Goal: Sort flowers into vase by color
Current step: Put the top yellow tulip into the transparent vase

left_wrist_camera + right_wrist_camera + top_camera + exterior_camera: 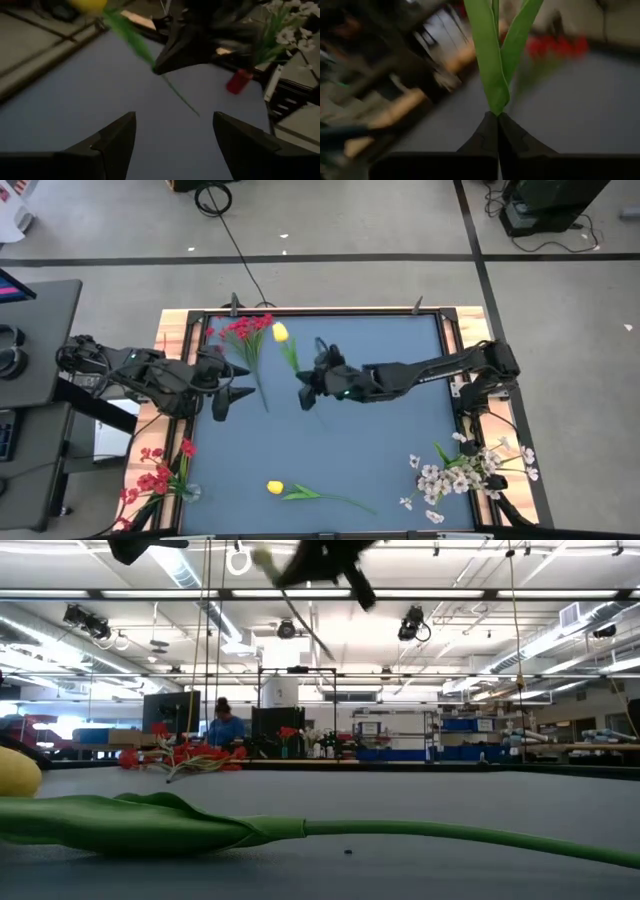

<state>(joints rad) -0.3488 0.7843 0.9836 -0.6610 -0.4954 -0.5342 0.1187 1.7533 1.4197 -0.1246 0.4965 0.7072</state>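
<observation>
My right gripper (303,390) hangs over the middle of the table, shut on a yellow tulip (280,332). The tulip's green stem (175,95) runs past the fingers. My left gripper (235,392) waits open left of it, fingers (120,135) apart with nothing between them. A second yellow tulip (275,487) lies flat near the front edge, its long stem (450,832) on the mat. A bunch of red flowers (245,330) lies at the far left of the mat. My right gripper pinches the tulip's stem where the long leaves spring from it (496,107), between its two shut fingers. The fingers come from the table's right, slanting a little down, and lie across the stem. The tulip is lifted clear and tilted, its blossom (90,4) toward the far edge and the stem's end (196,113) hanging below.
More red flowers (158,475) stand at the near left corner. White blossoms (468,470) stand in a red vase (239,81) at the near right corner. A raised black frame (170,330) rims the blue mat. In the room behind the table a person (224,725) is at a bench.
</observation>
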